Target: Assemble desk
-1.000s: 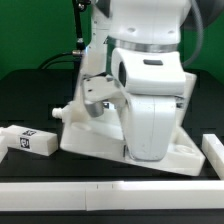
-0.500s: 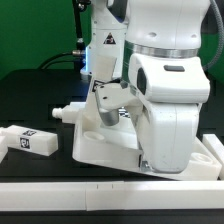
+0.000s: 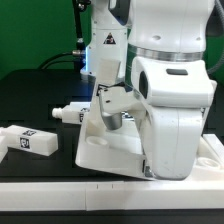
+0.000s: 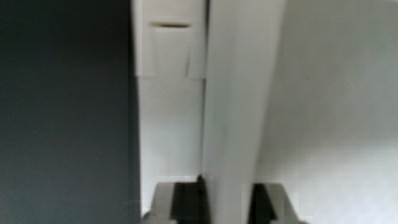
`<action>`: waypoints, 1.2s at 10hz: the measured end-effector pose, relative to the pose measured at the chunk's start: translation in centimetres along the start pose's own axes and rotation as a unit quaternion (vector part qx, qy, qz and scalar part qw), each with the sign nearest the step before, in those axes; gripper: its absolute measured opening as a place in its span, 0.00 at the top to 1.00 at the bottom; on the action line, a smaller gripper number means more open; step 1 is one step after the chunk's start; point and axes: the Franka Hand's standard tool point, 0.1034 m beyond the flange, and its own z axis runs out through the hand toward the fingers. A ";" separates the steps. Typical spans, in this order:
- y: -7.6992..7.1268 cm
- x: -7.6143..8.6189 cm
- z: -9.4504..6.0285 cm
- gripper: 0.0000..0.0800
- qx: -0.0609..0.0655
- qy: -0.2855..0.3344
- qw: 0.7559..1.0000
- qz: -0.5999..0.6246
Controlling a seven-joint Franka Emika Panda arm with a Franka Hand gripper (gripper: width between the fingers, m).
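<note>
The white desk top (image 3: 106,150) is held tilted near the front rail, toward the exterior view's right, its rim raised toward the arm. My gripper (image 3: 148,164) is shut on that rim. In the wrist view the rim (image 4: 238,100) runs as a white wall between my fingertips, and my gripper (image 4: 226,192) is closed on it. One white leg (image 3: 66,113) sticks out from the top's corner on the exterior view's left. Another loose leg (image 3: 28,141) with black-and-white tags lies flat on the table at the exterior view's left. My arm hides much of the top.
A white rail (image 3: 100,193) runs along the front edge of the table and another piece (image 3: 214,151) stands at the exterior view's right. The white robot base (image 3: 100,45) with a blue light stands behind.
My arm has swung toward the exterior view's right and nearer the camera. The desk top in my grip has shifted and turned slightly with it. The loose leg has not moved.
</note>
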 end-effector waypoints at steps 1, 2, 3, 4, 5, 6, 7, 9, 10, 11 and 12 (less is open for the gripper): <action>-0.1 0.0 0.1 0.93 0.005 -0.001 1.000 0.012; 0.0 0.0 0.0 0.93 0.012 -0.002 1.000 0.019; 0.0 -0.1 0.0 0.93 0.015 -0.002 1.000 0.021; -0.1 0.0 0.2 0.93 0.016 -0.002 1.000 0.022; -0.2 0.1 0.5 0.93 0.013 -0.001 1.000 0.022; -0.2 0.2 0.7 0.93 0.005 0.000 1.000 0.021; -0.3 0.1 0.8 0.93 0.006 0.000 1.000 0.022; -0.3 0.0 0.8 0.70 0.006 0.000 1.000 0.023; -0.2 0.0 0.8 0.53 0.006 0.000 1.000 0.023; 0.0 -0.1 0.0 0.53 0.001 -0.002 1.000 0.020; 0.3 -0.3 -1.4 0.29 0.000 -0.005 1.000 0.018</action>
